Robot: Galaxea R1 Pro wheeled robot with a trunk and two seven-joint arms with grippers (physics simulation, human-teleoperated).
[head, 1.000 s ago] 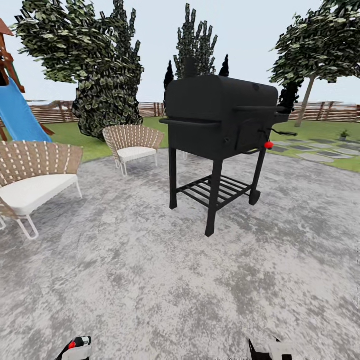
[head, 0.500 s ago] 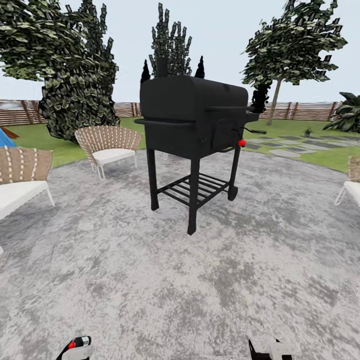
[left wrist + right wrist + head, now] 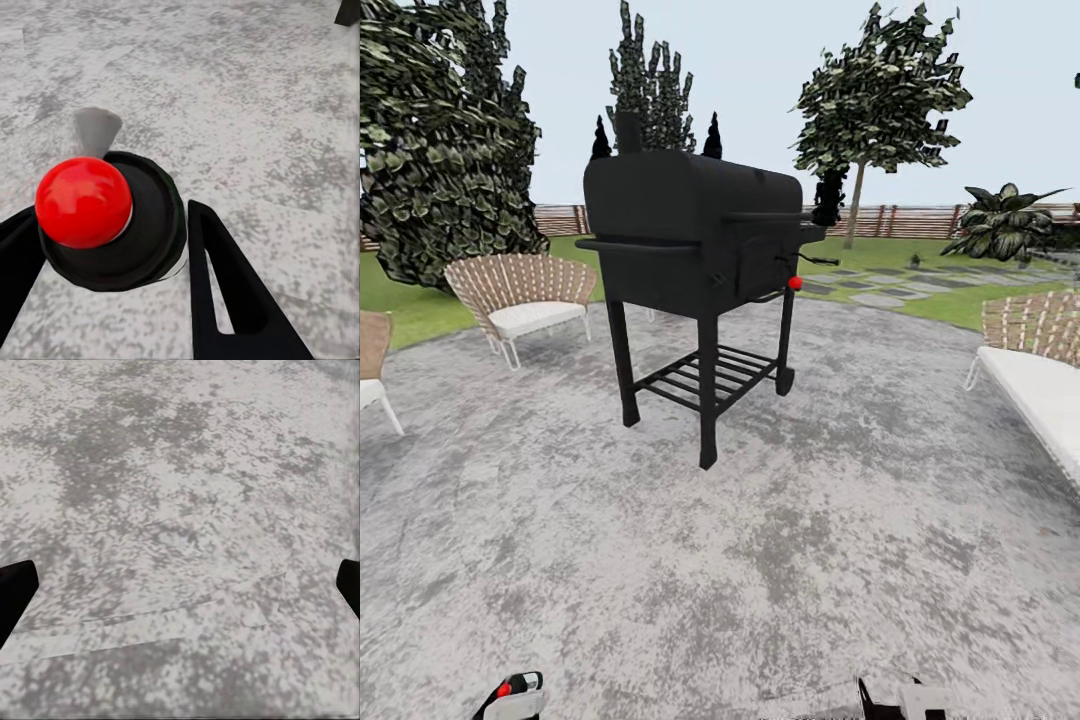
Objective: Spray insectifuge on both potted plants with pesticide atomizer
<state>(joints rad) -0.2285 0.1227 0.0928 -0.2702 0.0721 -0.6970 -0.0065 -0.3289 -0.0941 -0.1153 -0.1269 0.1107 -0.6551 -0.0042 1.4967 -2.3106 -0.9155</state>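
Grey speckled patio (image 3: 780, 560), black grill (image 3: 695, 240) standing mid-patio, lawn (image 3: 880, 250) with stepping stones beyond. Left pincer (image 3: 112, 247) closed around a dark bottle (image 3: 146, 225) with red cap. Right pincer (image 3: 180, 585) spread wide, empty.

Backyard garden patio, black barbecue grill (image 3: 695, 235) on grey paving (image 3: 760, 560), wicker chairs (image 3: 520, 295), lawn (image 3: 980, 300), wooden fence (image 3: 920, 220), trees (image 3: 875, 95)

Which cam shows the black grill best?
Head view: the grill stands whole on the grey paving, red knob on its side. Left wrist view catches a dark corner, maybe a leg; cannot tell. Right wrist view looks down at paving.
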